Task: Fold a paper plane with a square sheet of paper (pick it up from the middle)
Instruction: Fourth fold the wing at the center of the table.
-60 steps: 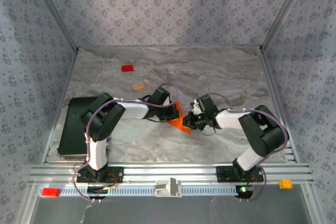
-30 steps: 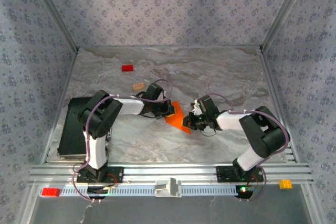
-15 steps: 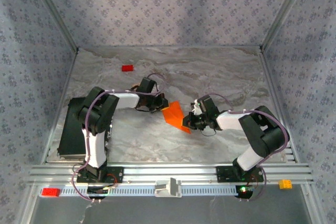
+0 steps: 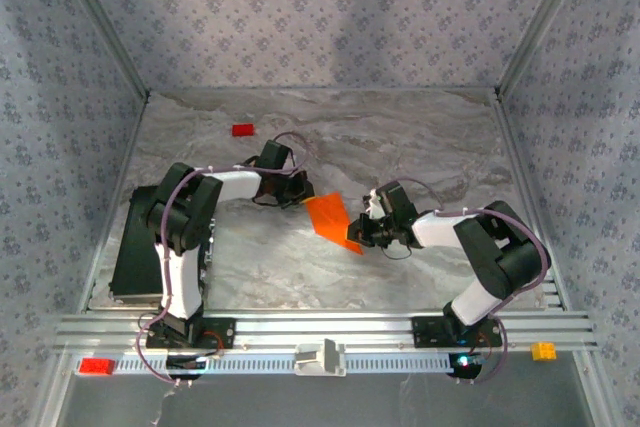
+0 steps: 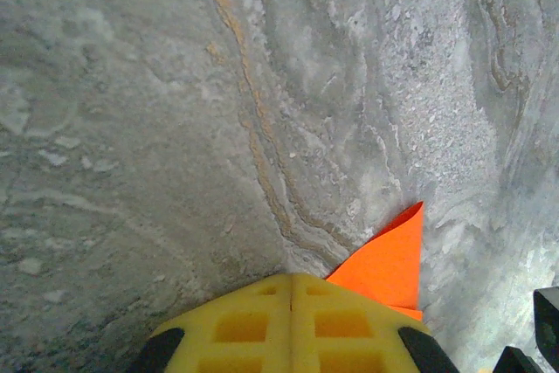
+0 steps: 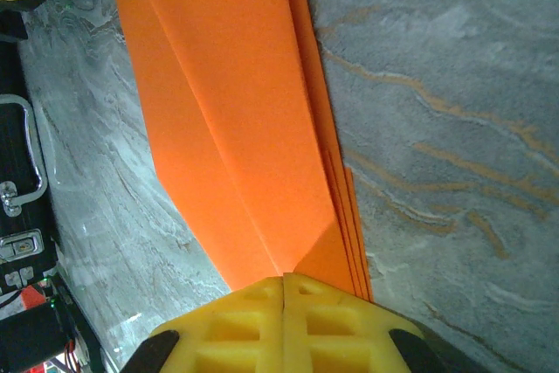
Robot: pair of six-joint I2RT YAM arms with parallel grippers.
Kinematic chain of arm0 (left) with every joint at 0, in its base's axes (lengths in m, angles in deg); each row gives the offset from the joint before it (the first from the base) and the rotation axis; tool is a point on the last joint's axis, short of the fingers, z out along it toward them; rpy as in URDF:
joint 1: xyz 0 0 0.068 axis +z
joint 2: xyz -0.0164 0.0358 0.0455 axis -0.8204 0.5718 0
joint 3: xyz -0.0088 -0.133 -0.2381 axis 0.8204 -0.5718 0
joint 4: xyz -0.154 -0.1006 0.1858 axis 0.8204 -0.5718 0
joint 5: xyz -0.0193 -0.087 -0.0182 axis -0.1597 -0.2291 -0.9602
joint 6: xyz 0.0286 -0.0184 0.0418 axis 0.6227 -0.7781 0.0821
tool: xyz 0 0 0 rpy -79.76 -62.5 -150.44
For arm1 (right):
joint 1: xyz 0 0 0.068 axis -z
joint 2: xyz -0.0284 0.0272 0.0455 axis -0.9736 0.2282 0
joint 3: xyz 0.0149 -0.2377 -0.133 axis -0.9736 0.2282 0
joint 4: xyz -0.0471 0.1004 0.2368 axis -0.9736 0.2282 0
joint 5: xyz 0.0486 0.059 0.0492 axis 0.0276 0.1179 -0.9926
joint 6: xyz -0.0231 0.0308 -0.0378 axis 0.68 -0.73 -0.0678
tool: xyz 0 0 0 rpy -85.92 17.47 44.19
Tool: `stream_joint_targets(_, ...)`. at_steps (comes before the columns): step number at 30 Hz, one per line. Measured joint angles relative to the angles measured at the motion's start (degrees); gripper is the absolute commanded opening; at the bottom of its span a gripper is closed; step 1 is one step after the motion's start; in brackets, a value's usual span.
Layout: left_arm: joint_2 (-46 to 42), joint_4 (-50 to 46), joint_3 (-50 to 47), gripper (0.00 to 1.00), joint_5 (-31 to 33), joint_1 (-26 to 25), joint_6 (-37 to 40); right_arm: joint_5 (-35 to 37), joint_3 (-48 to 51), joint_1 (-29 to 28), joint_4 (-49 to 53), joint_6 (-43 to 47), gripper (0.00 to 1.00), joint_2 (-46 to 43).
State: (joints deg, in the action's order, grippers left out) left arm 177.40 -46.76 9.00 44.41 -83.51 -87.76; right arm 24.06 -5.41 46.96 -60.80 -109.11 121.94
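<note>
1. Nearest, the right hand (image 4: 362, 235) is clamped shut on the folded orange paper (image 4: 328, 217) at frame centre.
2. Just beyond, the left hand (image 4: 299, 192), fingers pressed together, meets the paper's upper-left corner.
3. Farthest, a red block (image 4: 242, 130) lies upper left on the tabletop (image 4: 430, 147).

Small red block (image 4: 242, 130) and black case (image 4: 133, 247) rest on the marble table (image 4: 430, 137).
</note>
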Motion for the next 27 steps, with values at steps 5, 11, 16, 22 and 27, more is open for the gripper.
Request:
stream_joint_targets(5,-0.07,-0.11,0.02,0.02,0.15,0.00,0.11,-0.11,0.00,0.07,-0.17,0.00,0.00,0.09)
stream_joint_targets(11,-2.45,-1.51,-0.31,0.03,4.42,0.68,0.35,-0.26,0.00,0.11,-0.33,0.00,0.00,0.15)
stream_joint_targets(16,-4.83,-1.27,-1.03,0.03,6.10,1.05,0.50,-0.26,0.00,0.11,-0.37,-0.02,0.00,0.15)
stream_joint_targets(22,-6.51,-0.74,-3.06,0.04,6.71,-2.10,0.28,-0.28,0.00,0.11,-0.37,-0.02,0.00,0.20)
stream_joint_targets(27,-6.40,0.96,-3.28,0.04,6.01,-7.41,0.07,-0.28,0.00,0.11,-0.39,-0.02,0.00,0.20)
